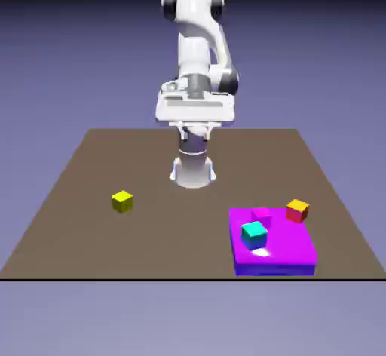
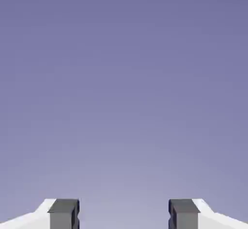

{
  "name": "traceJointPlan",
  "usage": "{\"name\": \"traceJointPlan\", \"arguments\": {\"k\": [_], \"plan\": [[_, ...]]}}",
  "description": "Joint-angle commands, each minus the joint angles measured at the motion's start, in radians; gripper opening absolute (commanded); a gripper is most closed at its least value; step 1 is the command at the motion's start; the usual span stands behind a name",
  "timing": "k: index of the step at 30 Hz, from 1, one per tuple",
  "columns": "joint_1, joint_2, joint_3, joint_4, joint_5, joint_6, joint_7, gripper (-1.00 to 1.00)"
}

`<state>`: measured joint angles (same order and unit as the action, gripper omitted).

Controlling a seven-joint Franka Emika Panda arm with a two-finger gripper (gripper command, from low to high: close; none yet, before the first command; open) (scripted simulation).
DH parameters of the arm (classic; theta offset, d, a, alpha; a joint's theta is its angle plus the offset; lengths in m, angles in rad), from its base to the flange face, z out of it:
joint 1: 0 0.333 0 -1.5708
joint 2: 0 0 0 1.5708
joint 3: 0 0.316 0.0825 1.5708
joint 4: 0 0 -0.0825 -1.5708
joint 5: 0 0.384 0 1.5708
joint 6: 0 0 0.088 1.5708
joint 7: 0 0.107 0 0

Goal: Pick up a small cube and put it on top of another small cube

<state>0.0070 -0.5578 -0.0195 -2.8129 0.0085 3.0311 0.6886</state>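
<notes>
Legible texts, labels, brands, numbers, signs: none that we can read in either view.

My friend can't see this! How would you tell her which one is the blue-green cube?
Find the big flat purple block on the table, toward the exterior view's right. Three small cubes stand over it, and hers is the one nearest the camera, the teal cube. The magenta cube behind it nearly matches the block's purple, but hers doesn't.
</notes>
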Motion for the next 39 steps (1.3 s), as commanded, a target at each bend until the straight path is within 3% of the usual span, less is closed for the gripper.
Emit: {"name": "traceJointPlan", "arguments": {"k": [1, 39], "plan": [[-0.004, 0.01, -0.016, -0.002, 0.007, -0.005, -0.044, 0.0], [-0.162, 0.395, -0.632, -0.094, 0.275, -0.191, -1.696, 0.0]]}}
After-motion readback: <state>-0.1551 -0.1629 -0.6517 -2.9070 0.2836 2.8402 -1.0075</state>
